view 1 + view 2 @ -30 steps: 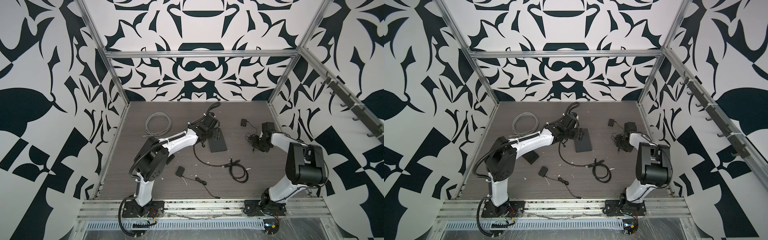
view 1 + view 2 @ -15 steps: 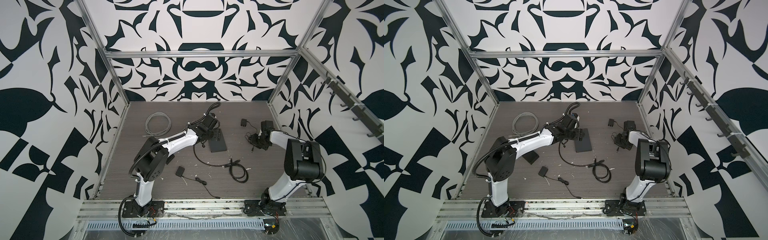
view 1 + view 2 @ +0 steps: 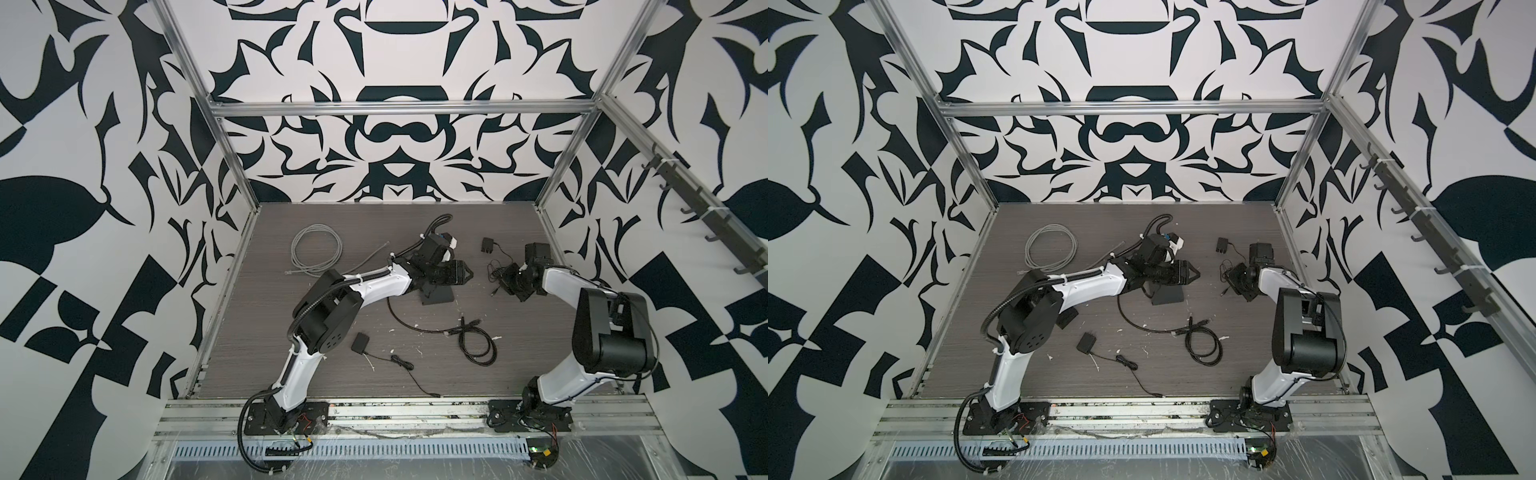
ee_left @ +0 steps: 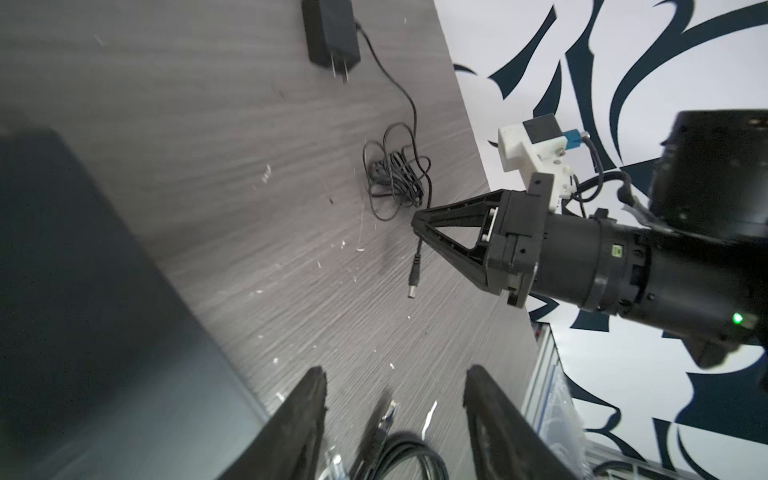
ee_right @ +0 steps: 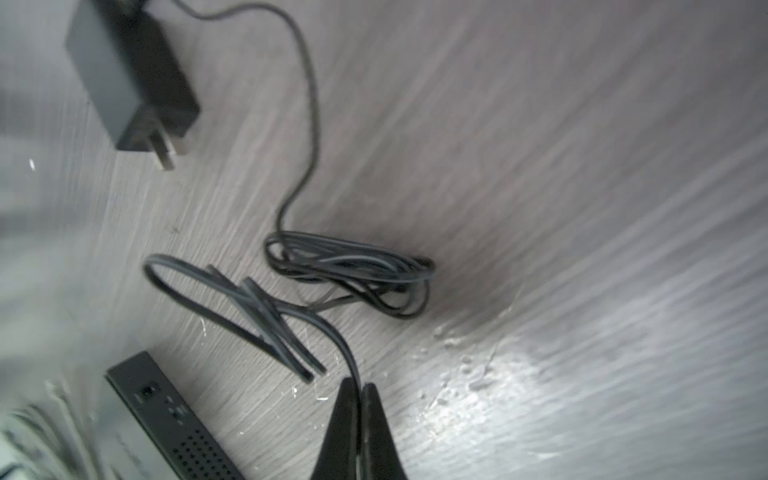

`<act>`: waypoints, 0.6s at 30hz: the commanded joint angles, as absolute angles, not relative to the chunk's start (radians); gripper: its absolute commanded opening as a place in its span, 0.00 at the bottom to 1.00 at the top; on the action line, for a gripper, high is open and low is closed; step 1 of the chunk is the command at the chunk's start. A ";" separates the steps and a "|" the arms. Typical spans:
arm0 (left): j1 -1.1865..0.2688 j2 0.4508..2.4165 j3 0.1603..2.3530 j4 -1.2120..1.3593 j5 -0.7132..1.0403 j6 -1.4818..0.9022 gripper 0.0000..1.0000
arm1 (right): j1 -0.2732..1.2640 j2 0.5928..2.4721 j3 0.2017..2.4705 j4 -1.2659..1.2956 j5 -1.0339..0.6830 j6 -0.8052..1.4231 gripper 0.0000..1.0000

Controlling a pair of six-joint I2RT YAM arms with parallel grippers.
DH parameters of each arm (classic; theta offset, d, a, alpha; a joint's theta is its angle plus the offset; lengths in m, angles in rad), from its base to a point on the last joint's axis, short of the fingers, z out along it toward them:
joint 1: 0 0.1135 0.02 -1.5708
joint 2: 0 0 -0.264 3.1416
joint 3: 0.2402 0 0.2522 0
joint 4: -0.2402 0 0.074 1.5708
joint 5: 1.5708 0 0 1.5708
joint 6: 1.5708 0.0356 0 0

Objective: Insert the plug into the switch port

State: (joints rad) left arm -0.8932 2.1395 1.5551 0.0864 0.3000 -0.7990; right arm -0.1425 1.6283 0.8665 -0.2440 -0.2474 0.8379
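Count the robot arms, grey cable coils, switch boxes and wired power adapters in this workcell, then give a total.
Robot arms: 2, left arm and right arm
Grey cable coil: 1
Switch box: 1
Wired power adapters: 2, pronged adapter and square adapter
Total: 6

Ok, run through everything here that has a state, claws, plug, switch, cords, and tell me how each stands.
right claw: shut on the thin cord just behind the plug.
left claw: open, gripping nothing.
plug: dangling from the right claw, not inserted.
switch: flat on the table, round port empty.
adapter: lying unplugged, prongs bare.
cord: partly bundled on the table.
grey cable: coiled, untouched.
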 commanded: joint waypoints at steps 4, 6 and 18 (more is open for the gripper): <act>-0.918 2.206 1.565 0.217 0.332 -0.907 0.53 | -0.141 1.571 0.804 -0.115 -0.285 1.093 0.00; -0.930 2.222 1.570 0.216 0.315 -0.917 0.51 | -0.134 1.565 0.790 -0.096 -0.284 1.133 0.00; -0.953 2.306 1.592 0.295 0.275 -0.989 0.44 | -0.107 1.577 0.732 0.015 -0.320 1.295 0.00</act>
State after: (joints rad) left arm -0.9474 2.2852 1.5608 0.2573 0.2970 -0.9619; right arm -0.1162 1.5810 0.7315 -0.0383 -0.3038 1.2373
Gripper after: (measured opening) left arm 0.444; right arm 0.050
